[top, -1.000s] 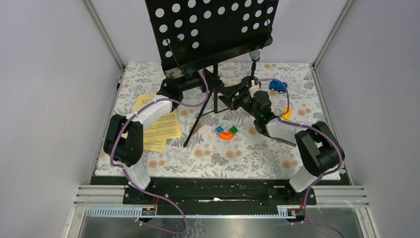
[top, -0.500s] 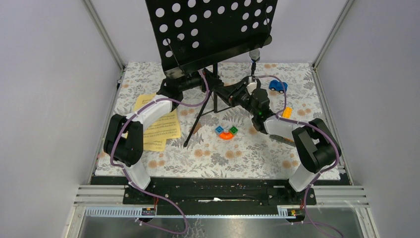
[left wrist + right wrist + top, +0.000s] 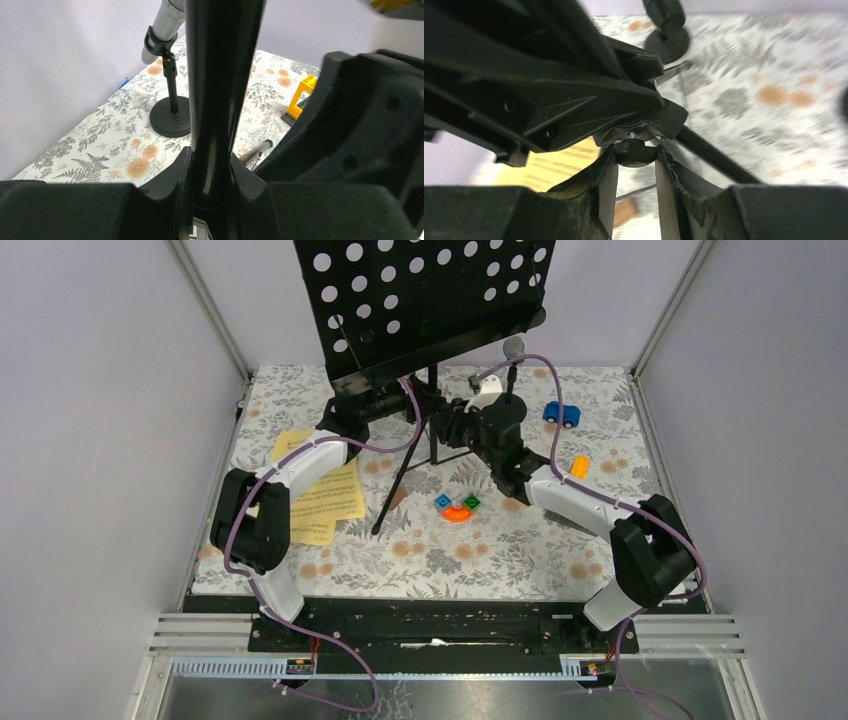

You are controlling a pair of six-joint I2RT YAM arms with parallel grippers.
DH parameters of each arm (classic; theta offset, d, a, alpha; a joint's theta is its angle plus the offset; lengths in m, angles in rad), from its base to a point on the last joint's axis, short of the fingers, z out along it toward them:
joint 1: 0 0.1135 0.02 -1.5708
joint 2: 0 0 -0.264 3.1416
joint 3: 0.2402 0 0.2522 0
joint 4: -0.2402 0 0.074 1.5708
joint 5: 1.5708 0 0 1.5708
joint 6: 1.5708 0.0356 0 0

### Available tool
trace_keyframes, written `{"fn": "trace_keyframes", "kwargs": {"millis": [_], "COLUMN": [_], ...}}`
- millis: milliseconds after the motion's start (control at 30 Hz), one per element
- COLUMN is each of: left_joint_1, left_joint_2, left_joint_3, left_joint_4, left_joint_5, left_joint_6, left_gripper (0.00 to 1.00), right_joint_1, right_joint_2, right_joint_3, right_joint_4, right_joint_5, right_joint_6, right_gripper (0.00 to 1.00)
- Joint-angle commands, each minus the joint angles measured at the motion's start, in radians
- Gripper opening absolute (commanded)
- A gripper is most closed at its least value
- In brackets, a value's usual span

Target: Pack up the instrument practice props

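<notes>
The black perforated music rack (image 3: 430, 300) stands at the back on tripod legs. My left gripper (image 3: 418, 405) is shut on its upright pole (image 3: 220, 90), which fills the gap between the fingers. My right gripper (image 3: 636, 160) is shut on a small black knob (image 3: 635, 152) under the rack's leg hub, right of the pole in the top view. A silver microphone (image 3: 162, 30) sits in a short black round-based holder (image 3: 171, 117) behind the rack. Yellow sheet-music pages (image 3: 325, 495) lie flat at the left. The microphone is visible.
A small blue toy car (image 3: 561, 414) sits at the back right, a yellow-orange block (image 3: 579, 466) nearer the right arm. An orange curved block (image 3: 458, 508) lies mid-table by a rack leg (image 3: 395, 495). Grey walls close in both sides.
My right arm turned its wrist by the rack's pole and its jaws narrowed onto the knob. The left arm held still on the pole.
</notes>
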State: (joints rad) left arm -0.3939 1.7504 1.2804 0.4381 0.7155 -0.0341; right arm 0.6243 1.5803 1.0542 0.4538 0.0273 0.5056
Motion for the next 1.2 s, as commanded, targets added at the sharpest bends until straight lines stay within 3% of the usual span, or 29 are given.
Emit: {"fn": "trace_keyframes", "kwargs": {"millis": [0, 100, 200, 333, 433, 600, 767, 1000, 1167], "left_joint_1": [0.003, 0.003, 0.003, 0.004, 0.005, 0.007, 0.010, 0.009, 0.009], "left_joint_2": [0.036, 0.038, 0.043, 0.042, 0.042, 0.047, 0.047, 0.044, 0.048], "left_joint_3": [-0.006, -0.003, -0.002, -0.008, -0.008, -0.008, -0.007, -0.007, -0.002], "left_joint_4": [-0.160, -0.160, -0.157, -0.150, -0.147, -0.148, -0.150, -0.148, -0.150], "left_joint_5": [-0.017, -0.018, -0.015, -0.013, -0.013, -0.016, -0.019, -0.019, -0.017], "left_joint_6": [-0.086, -0.088, -0.096, -0.099, -0.100, -0.107, -0.106, -0.107, -0.109], "left_gripper": [0.00, 0.00, 0.00, 0.00, 0.00, 0.00, 0.00, 0.00, 0.00], "right_joint_1": [0.090, 0.156, 0.200, 0.223, 0.232, 0.233, 0.203, -0.075, -0.189], "right_joint_2": [-0.009, -0.004, 0.019, 0.055, 0.037, -0.099, -0.254, -0.367, -0.311], "right_joint_3": [0.004, -0.068, -0.138, -0.176, -0.201, -0.208, -0.259, -0.338, -0.289], "right_joint_4": [-0.054, 0.030, 0.157, 0.275, 0.387, 0.381, 0.344, 0.214, 0.192], "right_joint_5": [0.266, 0.332, 0.455, 0.559, 0.600, 0.554, 0.505, 0.212, -0.102], "right_joint_6": [-0.654, -1.064, -1.333, -1.517, -1.528, -1.280, -0.873, -0.097, 0.320], "right_gripper": [0.00, 0.01, 0.05, 0.18, 0.30, 0.51, 0.65, 0.66, 0.64]}}
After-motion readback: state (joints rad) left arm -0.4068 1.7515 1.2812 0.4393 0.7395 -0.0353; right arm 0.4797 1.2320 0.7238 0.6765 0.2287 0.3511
